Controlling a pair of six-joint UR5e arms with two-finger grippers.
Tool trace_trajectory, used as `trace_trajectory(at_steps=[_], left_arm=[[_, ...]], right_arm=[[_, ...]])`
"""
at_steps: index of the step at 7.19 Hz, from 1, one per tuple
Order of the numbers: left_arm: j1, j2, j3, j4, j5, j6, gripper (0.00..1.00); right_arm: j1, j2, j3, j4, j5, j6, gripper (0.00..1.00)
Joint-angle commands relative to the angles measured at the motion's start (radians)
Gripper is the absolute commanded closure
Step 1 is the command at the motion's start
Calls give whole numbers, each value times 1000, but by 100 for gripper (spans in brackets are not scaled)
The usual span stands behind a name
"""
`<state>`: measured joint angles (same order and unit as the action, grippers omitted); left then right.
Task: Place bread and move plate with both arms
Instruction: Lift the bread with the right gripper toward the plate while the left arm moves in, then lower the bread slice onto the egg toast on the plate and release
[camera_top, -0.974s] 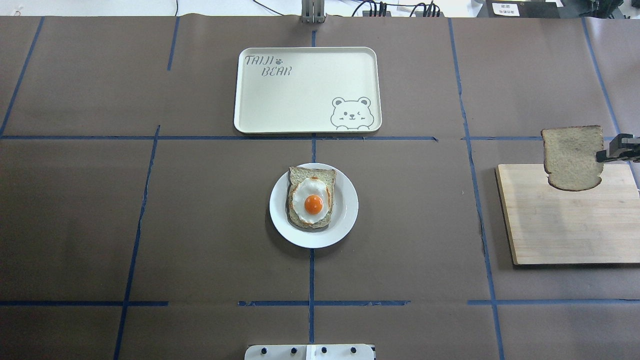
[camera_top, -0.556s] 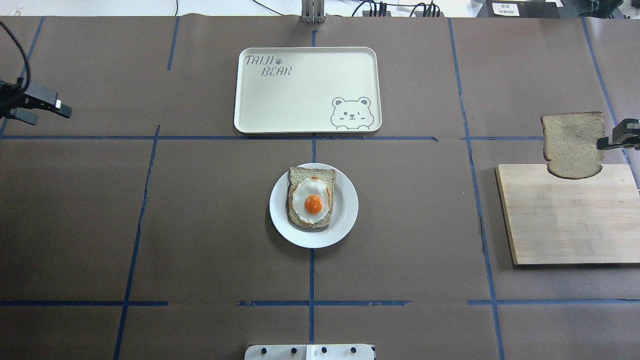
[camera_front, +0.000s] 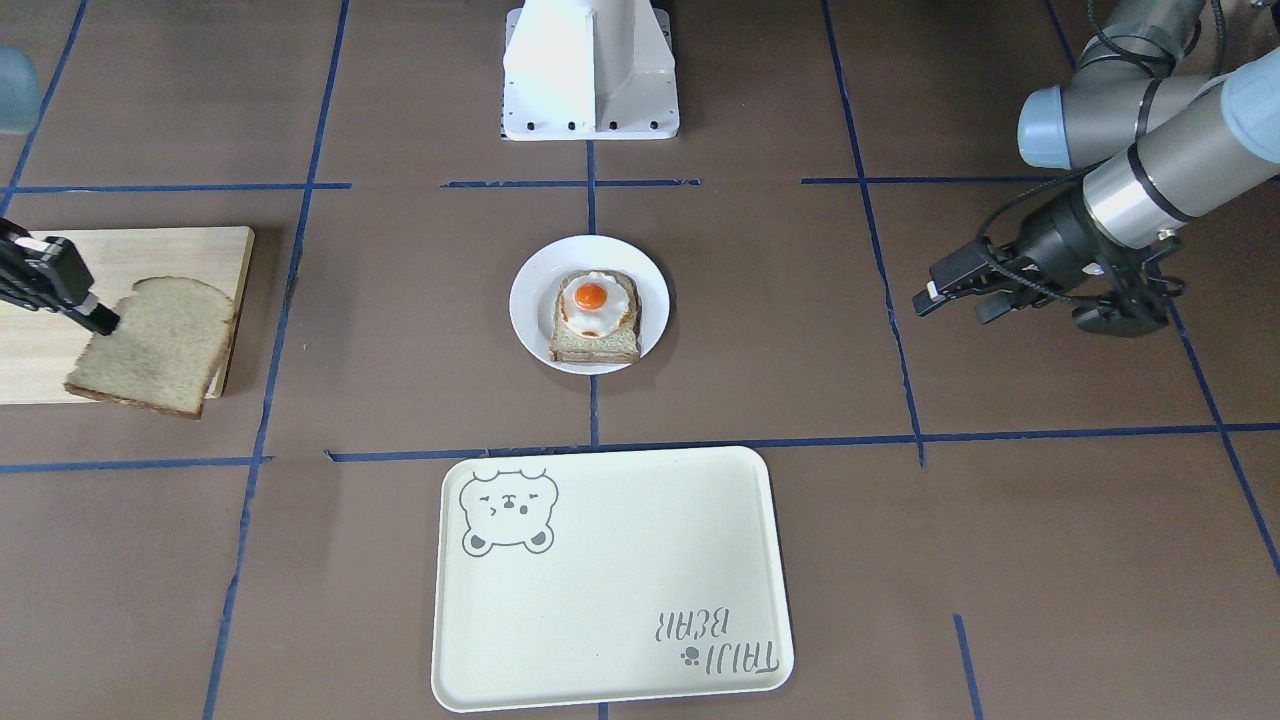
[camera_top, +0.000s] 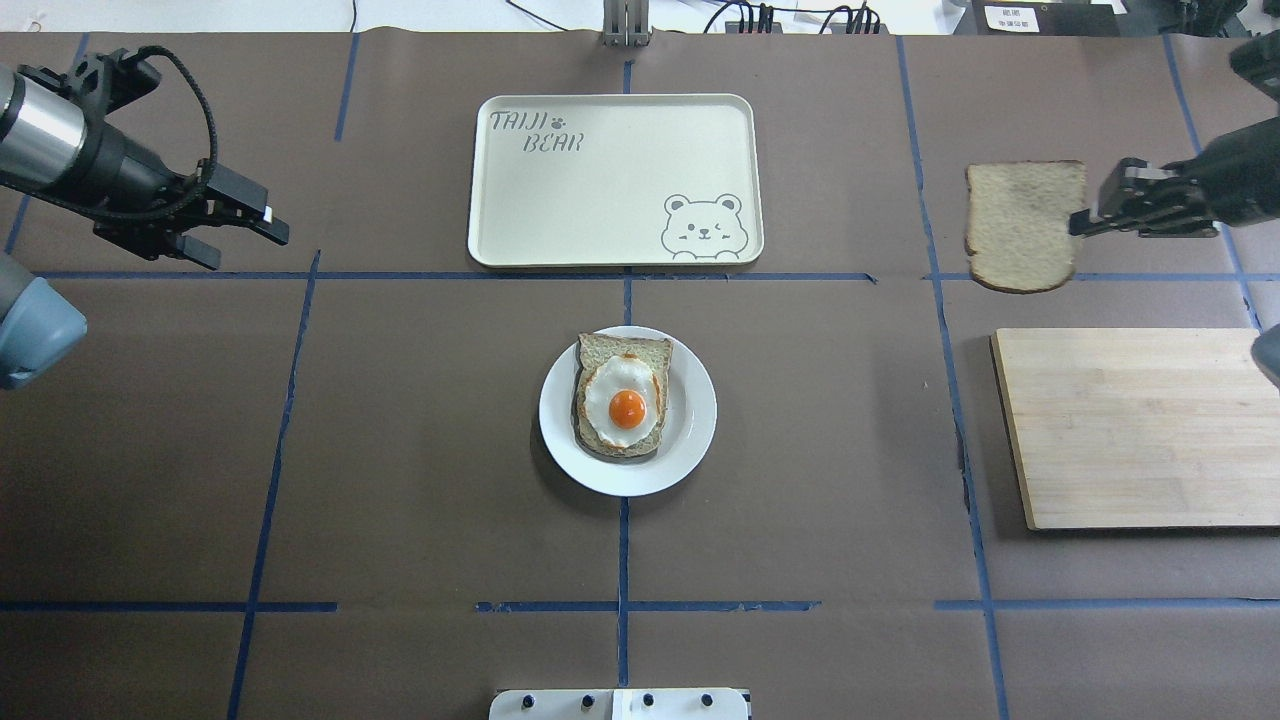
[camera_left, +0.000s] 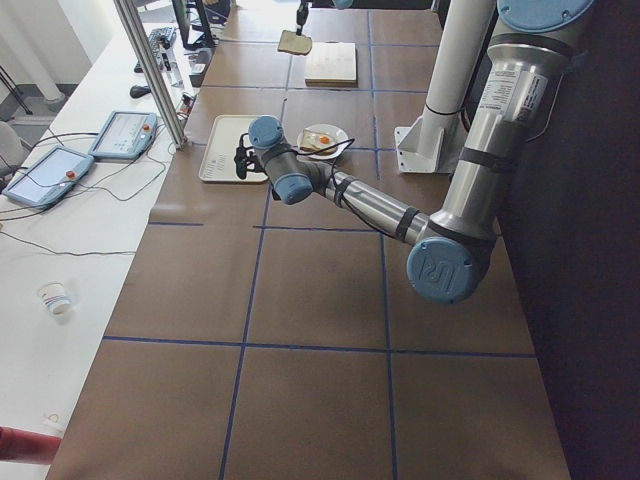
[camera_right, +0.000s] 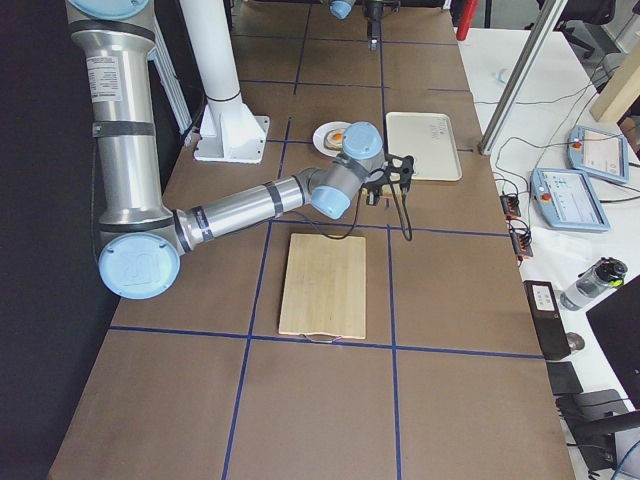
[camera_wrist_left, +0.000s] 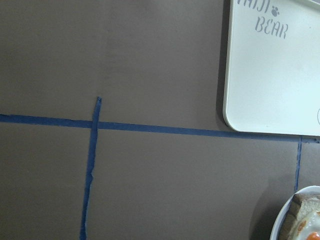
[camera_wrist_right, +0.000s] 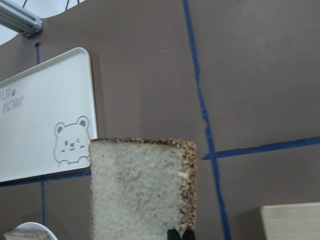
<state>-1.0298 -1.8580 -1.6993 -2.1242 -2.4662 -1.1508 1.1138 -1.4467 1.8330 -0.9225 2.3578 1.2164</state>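
Nearest, the plate carried an egg-topped slice; farther on, the right gripper was clamped on the bread, aloft beyond the cutting board; the left gripper hung with fingers apart; farthest lay the bear tray.

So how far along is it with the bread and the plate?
Done: the bread is lifted clear of the wooden board. In hand: the right hand pinches its edge, short of the plate; the left hand hangs open. Left: setting the bread on the plate, probably over the egg toast, then moving the plate two-handed.
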Motion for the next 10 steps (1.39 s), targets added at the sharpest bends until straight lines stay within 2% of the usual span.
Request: trace_trajectory(at_steps=[1,2,3,4,6,7,9,10], left_arm=[[54,-47,12,0,24,-61,0],[75,-75,16,0,39,-93,0],[117,-92,20,0,76,-119,0],[151,-104,20,-2,111,-133,0],[165,-110,20,-2,116,-135,0],[165,-110,21,-2,116,-135,0],[166,-110,21,-2,116,-135,0],[169,-110,20,-2,116,-135,0]], right_arm=[[-154,147,-4,1,-87,127,100],[-261,196,-6,1,-189,159,100],[-390,241,-11,2,-341,190,100],[-470,280,-26,4,-441,198,100],[-541,334,-82,8,-491,195,100],[-593,359,-116,10,-565,189,100],[-653,364,-155,8,-606,187,100],[-693,361,-172,8,-656,184,100]])
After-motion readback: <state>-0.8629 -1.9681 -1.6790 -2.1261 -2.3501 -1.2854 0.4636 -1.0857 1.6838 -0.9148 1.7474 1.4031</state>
